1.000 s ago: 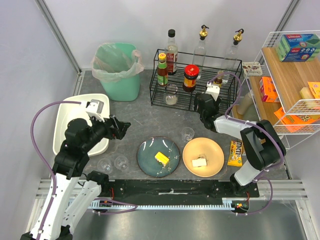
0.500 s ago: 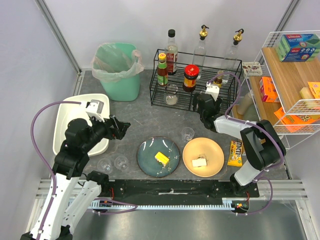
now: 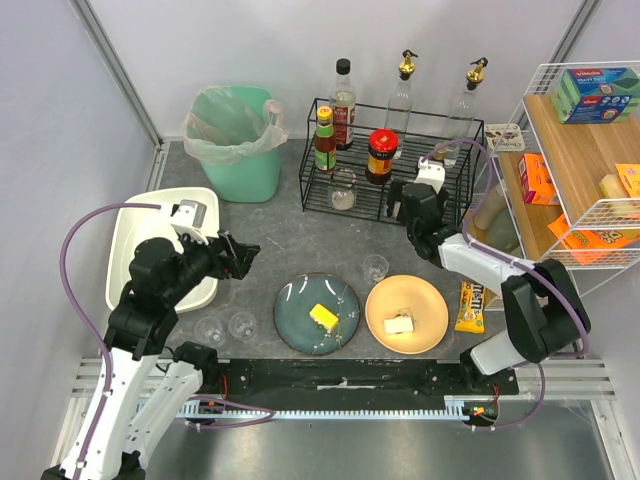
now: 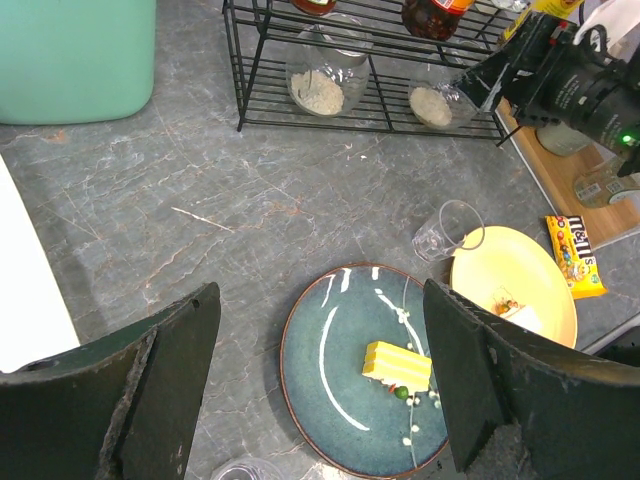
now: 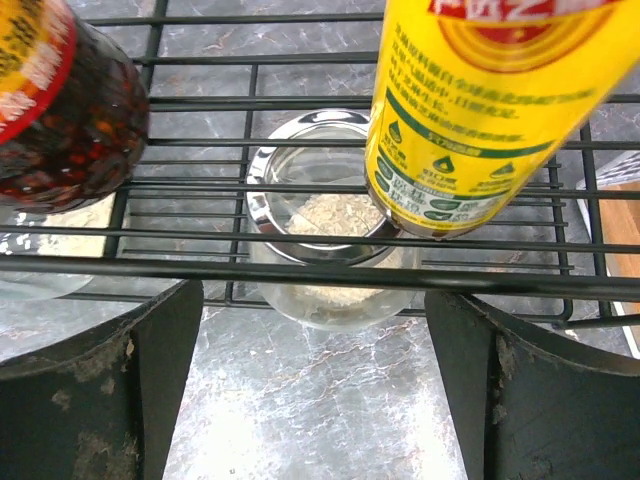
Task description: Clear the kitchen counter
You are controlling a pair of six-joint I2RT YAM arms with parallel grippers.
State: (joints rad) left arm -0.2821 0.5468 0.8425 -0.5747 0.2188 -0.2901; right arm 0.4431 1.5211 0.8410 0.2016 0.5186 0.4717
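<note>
A: Top: left gripper open above counter; right gripper open at rack.
B: Left wrist: plate underneath, nothing held.
A: Right wrist: jar ahead, untouched. Back out level, without snagging the rack.

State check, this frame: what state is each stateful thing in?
left gripper: open, empty.
right gripper: open, empty, facing the wire rack.
glass jar: upright under the rack's upper shelf, part-filled with pale powder.
teal plate: holds a yellow block.
yellow plate: holds a pale piece.
green bin: open, bag-lined.
</note>
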